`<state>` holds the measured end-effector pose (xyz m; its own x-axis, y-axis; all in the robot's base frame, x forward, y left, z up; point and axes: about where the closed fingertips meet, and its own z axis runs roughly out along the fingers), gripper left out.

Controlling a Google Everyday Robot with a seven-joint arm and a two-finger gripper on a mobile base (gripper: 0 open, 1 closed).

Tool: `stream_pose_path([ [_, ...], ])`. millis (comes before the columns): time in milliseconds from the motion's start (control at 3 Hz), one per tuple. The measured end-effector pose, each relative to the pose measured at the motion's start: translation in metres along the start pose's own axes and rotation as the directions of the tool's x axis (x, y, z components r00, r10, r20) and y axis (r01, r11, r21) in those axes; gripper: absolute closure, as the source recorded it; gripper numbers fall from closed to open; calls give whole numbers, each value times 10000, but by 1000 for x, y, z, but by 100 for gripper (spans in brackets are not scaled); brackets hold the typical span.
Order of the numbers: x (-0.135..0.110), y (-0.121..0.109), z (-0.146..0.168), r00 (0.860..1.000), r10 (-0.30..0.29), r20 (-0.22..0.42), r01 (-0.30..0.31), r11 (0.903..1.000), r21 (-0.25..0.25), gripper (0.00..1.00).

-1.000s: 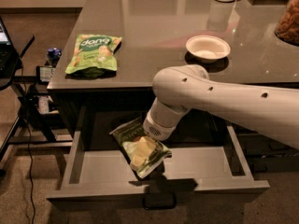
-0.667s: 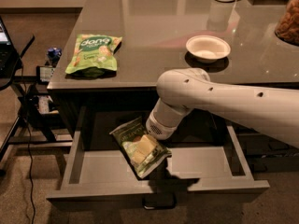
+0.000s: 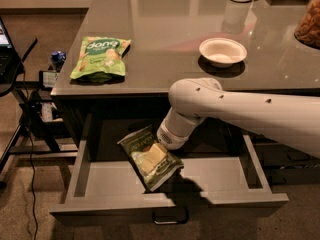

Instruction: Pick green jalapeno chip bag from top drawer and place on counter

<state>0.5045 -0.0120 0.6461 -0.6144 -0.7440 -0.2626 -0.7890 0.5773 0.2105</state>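
Grey counter [image 3: 170, 44] above open top drawer [image 3: 105, 181]; gripper [image 3: 169, 138] inside it, at the green jalapeno chip bag [image 3: 150, 156]; whether it grips cannot be told.

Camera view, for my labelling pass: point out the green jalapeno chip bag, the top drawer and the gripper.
green jalapeno chip bag [image 3: 136, 145]: camera view, its lettered upper part.
top drawer [image 3: 107, 184]: camera view, bare floor left of the bag.
gripper [image 3: 162, 143]: camera view, wrist tip against the bag, over the drawer.

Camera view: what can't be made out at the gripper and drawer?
- gripper, at the green jalapeno chip bag in the top drawer: contact hidden by the arm.
- Drawer's back: hidden by the arm, shadowed.
- Brown container on the counter: cut off by right edge.
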Motion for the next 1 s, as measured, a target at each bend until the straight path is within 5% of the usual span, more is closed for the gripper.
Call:
stream_pose_path([
  [1000, 1, 12, 40, 9970, 764, -116, -760, 9968, 261, 0],
])
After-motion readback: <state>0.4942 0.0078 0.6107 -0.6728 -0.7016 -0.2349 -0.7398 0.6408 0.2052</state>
